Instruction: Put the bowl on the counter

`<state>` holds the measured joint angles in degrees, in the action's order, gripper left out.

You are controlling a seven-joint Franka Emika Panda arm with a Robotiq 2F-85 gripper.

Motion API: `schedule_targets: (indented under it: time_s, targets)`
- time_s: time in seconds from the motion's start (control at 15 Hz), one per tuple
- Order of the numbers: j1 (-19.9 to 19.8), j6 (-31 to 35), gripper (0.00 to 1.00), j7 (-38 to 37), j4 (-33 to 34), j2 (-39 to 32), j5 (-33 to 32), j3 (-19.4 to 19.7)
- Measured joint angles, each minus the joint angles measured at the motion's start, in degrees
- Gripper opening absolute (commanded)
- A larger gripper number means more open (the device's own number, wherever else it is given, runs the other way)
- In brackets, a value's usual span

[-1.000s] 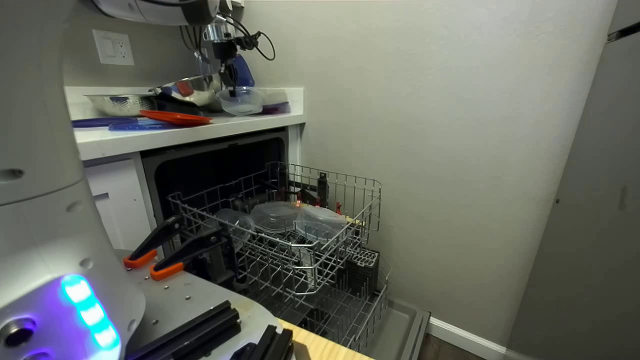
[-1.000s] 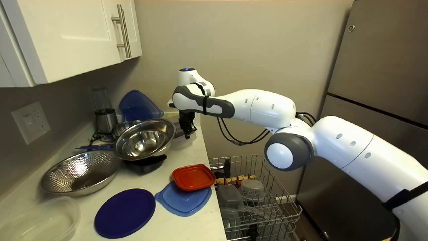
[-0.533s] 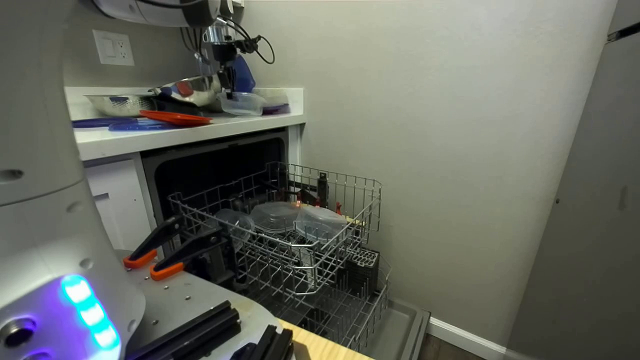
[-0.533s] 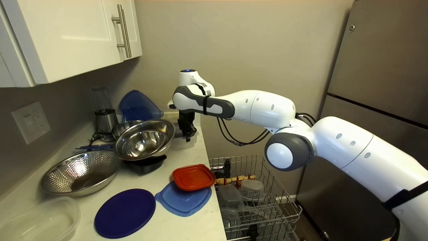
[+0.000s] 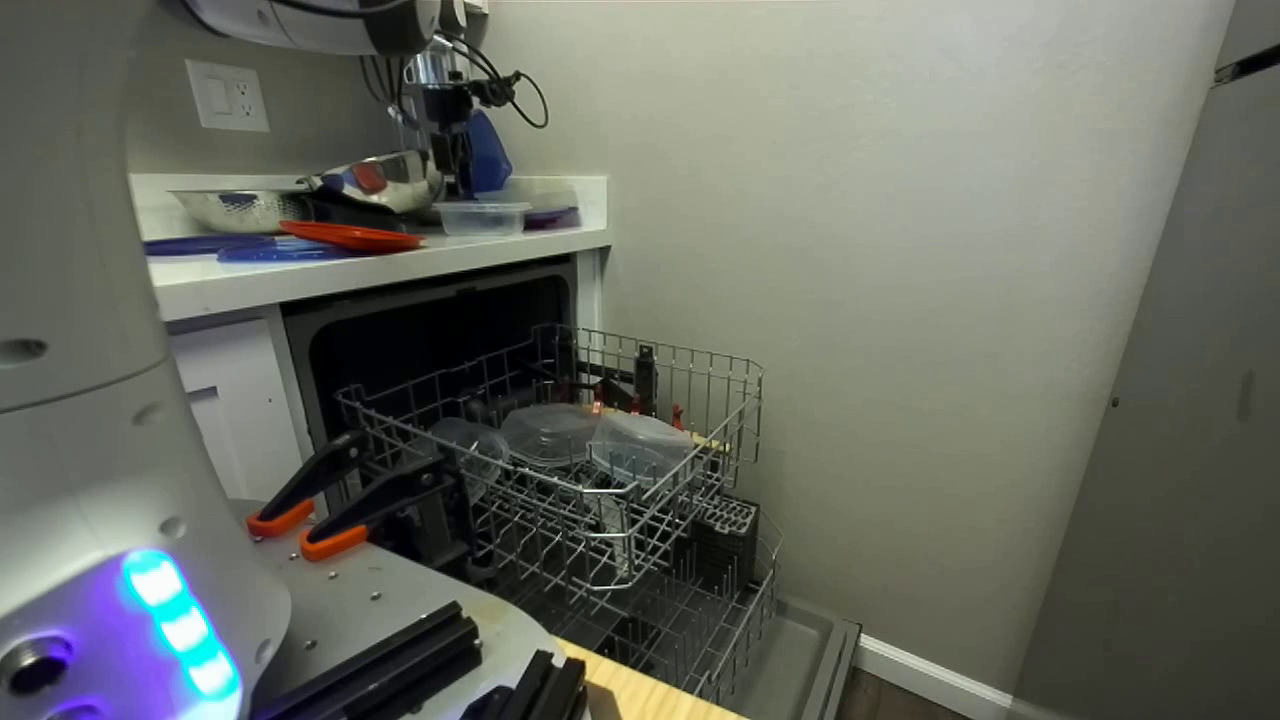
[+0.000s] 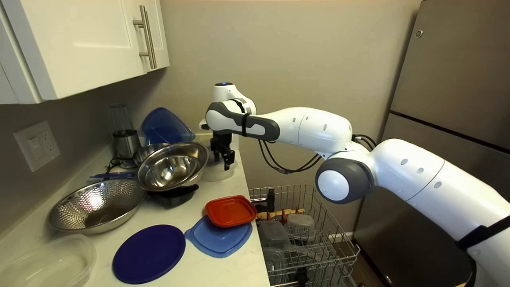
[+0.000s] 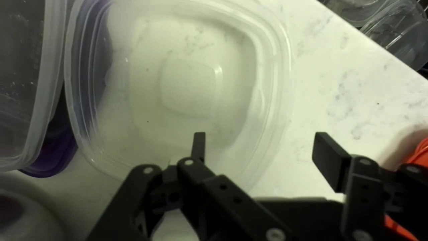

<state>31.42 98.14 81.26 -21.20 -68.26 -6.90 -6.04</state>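
The clear bowl (image 5: 482, 218) sits level on the white counter (image 5: 400, 268) near its far end. My gripper (image 6: 222, 162) is above it, jaws spread apart. In the wrist view the bowl (image 7: 276, 77) fills the upper middle, and counter (image 7: 334, 90) shows around it. One of the fingers (image 7: 198, 147) overlaps the bowl's inside and the other stands out past its rim, with nothing gripped between them. In an exterior view the bowl (image 6: 217, 173) is partly hidden behind the gripper.
Beside the bowl lies another clear container (image 7: 53, 67) over a purple lid (image 7: 50, 160). Metal bowls (image 6: 175, 165), a colander (image 6: 99, 205), a red lid (image 6: 231, 211) and blue lids (image 6: 149, 254) occupy the counter. Below its edge, a wire dish rack (image 5: 560, 480) is pulled out.
The bowl was tilted in the shut gripper a second ago. It has come down level onto the counter, and the fingers have spread apart. The arm has hardly moved.
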Motion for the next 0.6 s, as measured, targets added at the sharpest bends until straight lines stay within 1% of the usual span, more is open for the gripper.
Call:
schedule_targets:
  time_s: [0.6]
  targets:
    - [-0.1,-5.2,1.0,-0.9,0.1,4.0,0.0,1.1]
